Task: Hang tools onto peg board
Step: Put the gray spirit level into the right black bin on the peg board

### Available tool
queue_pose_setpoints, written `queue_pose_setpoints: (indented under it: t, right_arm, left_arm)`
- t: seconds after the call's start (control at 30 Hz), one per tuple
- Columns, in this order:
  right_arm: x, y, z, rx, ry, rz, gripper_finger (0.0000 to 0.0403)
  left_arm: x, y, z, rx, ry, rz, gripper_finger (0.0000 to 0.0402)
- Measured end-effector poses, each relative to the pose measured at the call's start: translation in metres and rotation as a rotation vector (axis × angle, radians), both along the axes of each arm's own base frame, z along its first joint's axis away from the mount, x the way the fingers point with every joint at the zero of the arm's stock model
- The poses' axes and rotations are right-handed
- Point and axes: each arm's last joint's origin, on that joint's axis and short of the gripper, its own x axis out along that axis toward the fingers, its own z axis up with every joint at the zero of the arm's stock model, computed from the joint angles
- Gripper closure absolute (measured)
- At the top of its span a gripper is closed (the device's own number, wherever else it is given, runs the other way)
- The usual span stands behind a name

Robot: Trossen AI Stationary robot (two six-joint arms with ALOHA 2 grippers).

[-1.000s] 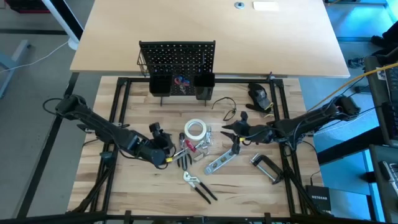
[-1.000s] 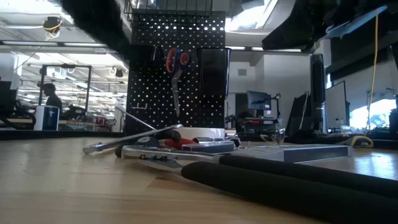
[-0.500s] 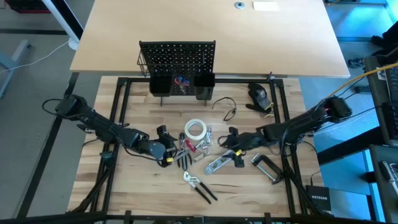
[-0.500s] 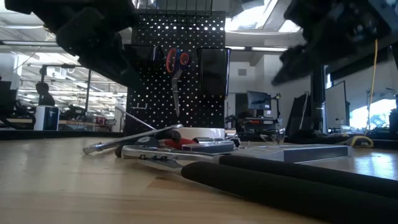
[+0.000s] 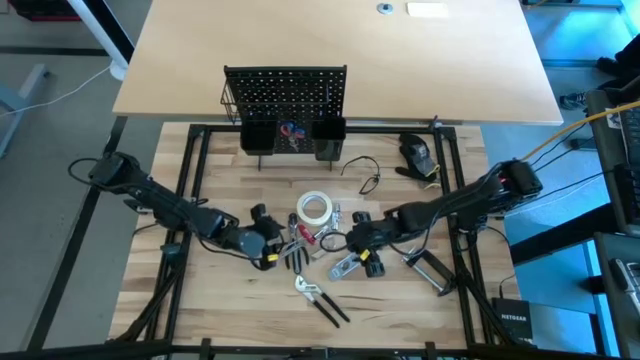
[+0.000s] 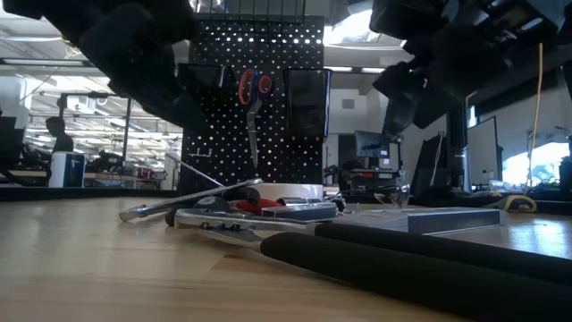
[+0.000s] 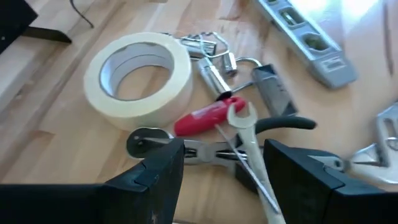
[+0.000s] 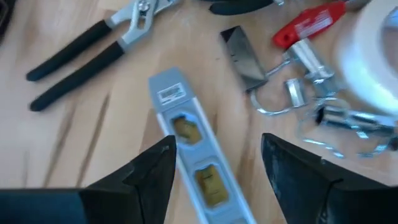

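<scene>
The black peg board (image 5: 285, 93) stands at the table's far side, and red-handled scissors (image 6: 254, 89) hang on it. On the table lie a white tape roll (image 5: 314, 209), a red-handled tool (image 7: 208, 117), a wrench (image 7: 245, 134), a silver spirit level (image 8: 189, 149), black-handled pliers (image 5: 322, 300) and a C-clamp (image 5: 432, 270). My left gripper (image 7: 224, 180) is open above the red-handled tool and the wrench, just left of the pile. My right gripper (image 8: 217, 168) is open above the spirit level, one finger to either side of it. In the low view both grippers hang clear of the table.
A bulky black device (image 5: 418, 152) with a yellow mark and a thin black cord (image 5: 365, 175) lie at the far right. Small metal bits (image 8: 323, 106) lie beside the tape roll. Black square cups (image 5: 258, 135) hang on the peg board's front.
My right gripper has gone toward the table's left and near edges and down, and now stands over the spirit level. My left gripper has come down and a little to the right, toward the pile of tools. No tool has moved.
</scene>
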Motion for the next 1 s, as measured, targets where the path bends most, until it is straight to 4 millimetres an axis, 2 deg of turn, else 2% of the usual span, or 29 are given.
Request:
queue_pose_setpoints:
  t: [0.23, 0.57, 1.0]
  right_arm:
    - [0.003, 0.019, -0.024, -0.039, 0.059, 0.032, 0.0161]
    - [0.009, 0.021, -0.051, -0.1, 0.123, 0.02, 0.0115]
    - [0.011, 0.021, -0.058, -0.18, 0.114, 0.072, 0.0114]
  left_arm:
    - [-0.001, -0.007, 0.001, -0.023, -0.022, -0.015, 0.0192]
    - [-0.001, -0.011, -0.004, -0.054, -0.017, 0.005, 0.0192]
    - [-0.002, -0.016, -0.01, -0.095, -0.006, 0.031, 0.0192]
